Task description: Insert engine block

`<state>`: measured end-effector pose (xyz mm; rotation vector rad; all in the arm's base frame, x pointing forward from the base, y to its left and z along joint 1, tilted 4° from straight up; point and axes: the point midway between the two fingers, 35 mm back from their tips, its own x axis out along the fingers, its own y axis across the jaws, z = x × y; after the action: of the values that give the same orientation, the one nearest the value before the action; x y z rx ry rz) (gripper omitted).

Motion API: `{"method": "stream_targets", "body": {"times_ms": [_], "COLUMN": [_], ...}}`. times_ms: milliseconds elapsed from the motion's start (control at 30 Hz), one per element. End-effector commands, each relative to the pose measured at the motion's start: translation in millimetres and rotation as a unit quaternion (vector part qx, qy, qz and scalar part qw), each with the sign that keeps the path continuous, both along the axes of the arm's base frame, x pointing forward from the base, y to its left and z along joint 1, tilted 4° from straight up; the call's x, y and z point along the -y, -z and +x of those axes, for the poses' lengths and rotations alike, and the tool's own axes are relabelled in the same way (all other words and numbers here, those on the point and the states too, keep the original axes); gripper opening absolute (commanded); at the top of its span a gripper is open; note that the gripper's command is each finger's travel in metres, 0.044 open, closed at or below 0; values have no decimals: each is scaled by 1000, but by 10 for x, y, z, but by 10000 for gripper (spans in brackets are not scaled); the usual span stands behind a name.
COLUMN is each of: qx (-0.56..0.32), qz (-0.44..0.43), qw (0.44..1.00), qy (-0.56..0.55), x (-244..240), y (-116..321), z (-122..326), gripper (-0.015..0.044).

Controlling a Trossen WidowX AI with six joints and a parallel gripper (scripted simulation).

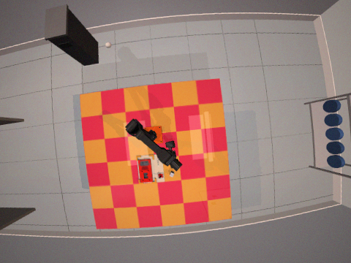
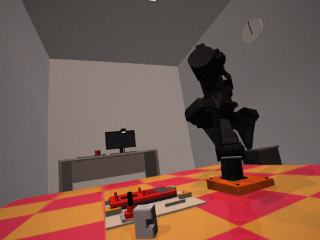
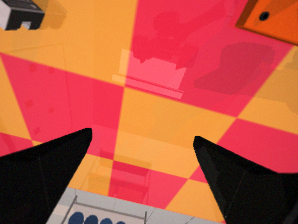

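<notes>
The grey engine block (image 1: 172,174) (image 2: 141,223) (image 3: 22,14) stands upright on the checkered table beside the white plate, its slot facing right in the exterior view. The red car body (image 1: 151,171) (image 2: 151,195) lies on the plate, with dark areas in its top; which is the opening, and the rib, are too small to tell. My gripper (image 3: 144,136) is wide open and empty, raised above the table. In the wrist view the block lies beyond the fingers at the top left, well away from them.
The white plate (image 1: 159,167) (image 2: 197,202) also bears a red part (image 1: 160,176) with a black post (image 2: 130,199), a grey bar (image 2: 175,203) and small yellow and grey holders. The arm's orange base (image 1: 159,131) (image 2: 240,189) (image 3: 280,19) is behind the plate.
</notes>
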<state>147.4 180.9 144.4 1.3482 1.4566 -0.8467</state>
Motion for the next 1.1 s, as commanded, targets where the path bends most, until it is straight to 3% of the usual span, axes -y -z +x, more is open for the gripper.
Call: {"method": "stream_targets", "body": {"times_ms": [0,600,833,1067], "qx": [-23,-102,-104,-100], "qz": [-18,-113,-121,-120], "qw": [998,939,931,931], "qy": [50,310,329,330], "x": [-11,-84,-94,-25], "y": [-6,-32,-38,-95], "z": [10,37,65,1111], "gripper": [440,440,440,440]}}
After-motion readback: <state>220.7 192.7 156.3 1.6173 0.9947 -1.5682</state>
